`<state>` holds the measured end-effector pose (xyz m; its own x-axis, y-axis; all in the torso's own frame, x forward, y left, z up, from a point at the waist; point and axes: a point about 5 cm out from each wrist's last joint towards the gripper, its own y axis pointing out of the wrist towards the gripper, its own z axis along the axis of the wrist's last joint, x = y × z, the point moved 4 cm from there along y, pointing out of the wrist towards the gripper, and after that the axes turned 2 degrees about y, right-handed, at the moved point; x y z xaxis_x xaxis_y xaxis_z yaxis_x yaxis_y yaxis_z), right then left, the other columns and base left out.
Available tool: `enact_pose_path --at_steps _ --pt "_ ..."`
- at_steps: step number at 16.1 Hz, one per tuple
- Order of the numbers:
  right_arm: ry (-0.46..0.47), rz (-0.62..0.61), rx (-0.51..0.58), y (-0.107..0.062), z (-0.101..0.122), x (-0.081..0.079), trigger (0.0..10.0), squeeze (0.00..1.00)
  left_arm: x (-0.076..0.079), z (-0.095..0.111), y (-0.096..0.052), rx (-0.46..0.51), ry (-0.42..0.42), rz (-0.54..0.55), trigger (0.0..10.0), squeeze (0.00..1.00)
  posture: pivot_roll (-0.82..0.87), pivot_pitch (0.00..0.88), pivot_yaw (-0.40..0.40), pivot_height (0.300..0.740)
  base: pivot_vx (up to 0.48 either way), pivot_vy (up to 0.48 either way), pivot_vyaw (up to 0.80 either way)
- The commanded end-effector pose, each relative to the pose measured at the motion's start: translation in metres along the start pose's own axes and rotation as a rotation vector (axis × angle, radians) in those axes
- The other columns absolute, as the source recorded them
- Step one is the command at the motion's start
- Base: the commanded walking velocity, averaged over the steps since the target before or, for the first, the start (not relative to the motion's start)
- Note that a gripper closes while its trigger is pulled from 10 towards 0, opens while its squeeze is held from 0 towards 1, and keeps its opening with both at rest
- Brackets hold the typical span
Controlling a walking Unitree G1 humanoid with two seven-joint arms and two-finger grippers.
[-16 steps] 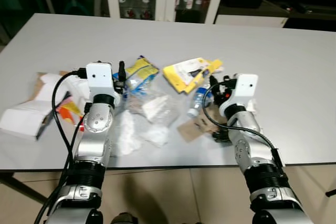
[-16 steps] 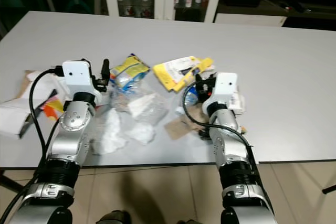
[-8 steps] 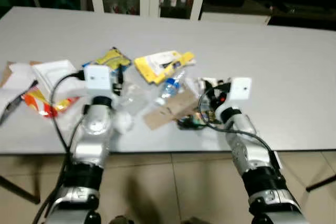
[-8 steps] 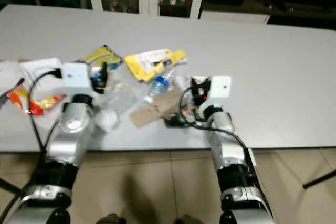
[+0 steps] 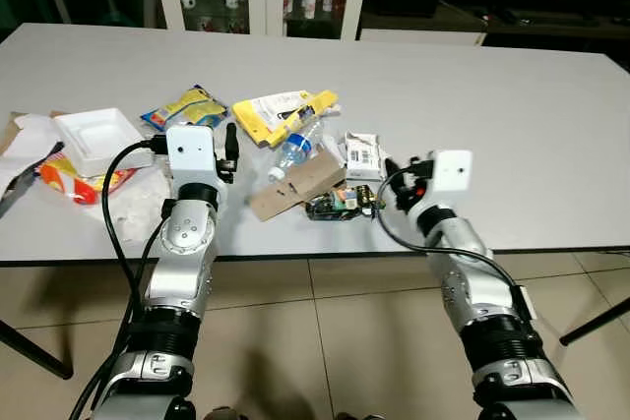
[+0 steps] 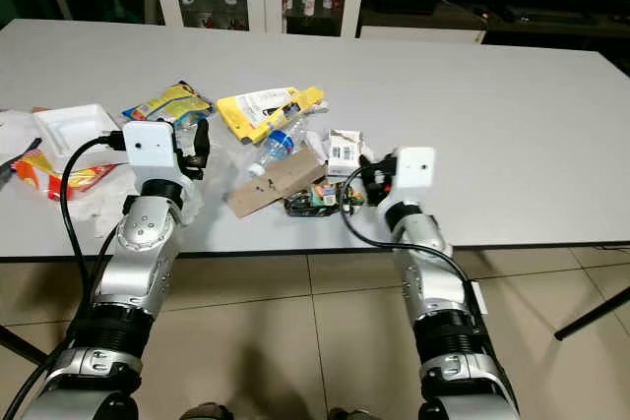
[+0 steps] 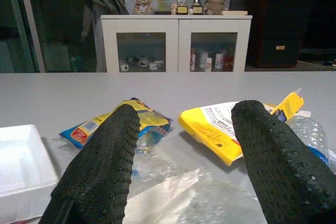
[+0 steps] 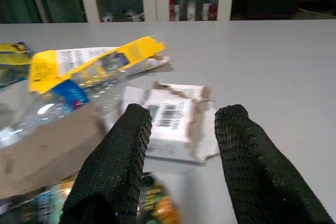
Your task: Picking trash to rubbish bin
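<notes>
Camera has pulled back from the counter [image 5: 551,125] since a second ago, so both arms now sit at its near edge, nothing picked yet. Left gripper [image 7: 184,150] jaws wide and empty above clear plastic wrap [image 7: 173,192]; right gripper [image 8: 181,145] jaws wide, empty, facing a torn barcode box [image 5: 362,152]. Trash nearby: plastic bottle [image 5: 295,150], yellow packet [image 5: 281,113], cardboard strip [image 5: 293,190], foam tray [image 5: 98,135]; no bin seen.

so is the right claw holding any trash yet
No, the right claw is open and empty, with the torn barcode box lying on the table beyond it.
</notes>
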<state>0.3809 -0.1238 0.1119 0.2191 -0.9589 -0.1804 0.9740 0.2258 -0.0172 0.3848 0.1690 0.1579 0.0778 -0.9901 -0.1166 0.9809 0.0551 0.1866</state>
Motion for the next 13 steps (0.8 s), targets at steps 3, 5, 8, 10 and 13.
enact_pose_path --at_steps 3,5,8,10,13 --pt "-0.04 0.073 -0.077 -0.001 -0.011 -0.008 10.0 0.0 0.0 0.001 0.002 -0.005 -0.004 0.0 10.0 0.0 0.03 0.068 -0.078 0.74 0.0 0.0 0.0" --pt "-0.105 0.125 -0.164 -0.002 -0.028 -0.015 10.0 0.0 0.001 0.001 0.003 -0.006 -0.001 -0.005 10.0 0.0 0.03 0.069 -0.076 0.74 0.0 0.0 0.0" --pt "-0.122 0.159 -0.185 -0.001 -0.032 -0.02 10.0 0.0 -0.001 0.001 0.002 -0.005 0.009 -0.004 10.0 0.0 0.04 0.073 -0.079 0.74 0.0 0.0 0.0" --pt "-0.123 0.189 -0.196 -0.001 -0.034 -0.024 10.0 0.0 -0.002 0.001 0.002 -0.009 0.013 -0.005 10.0 0.0 0.04 0.076 -0.075 0.74 0.0 0.0 0.0" --pt "-0.131 0.227 -0.205 -0.005 -0.038 -0.029 10.0 0.0 0.001 0.002 0.003 -0.007 0.014 -0.011 10.0 0.0 0.03 0.077 -0.073 0.74 0.0 0.0 0.0"
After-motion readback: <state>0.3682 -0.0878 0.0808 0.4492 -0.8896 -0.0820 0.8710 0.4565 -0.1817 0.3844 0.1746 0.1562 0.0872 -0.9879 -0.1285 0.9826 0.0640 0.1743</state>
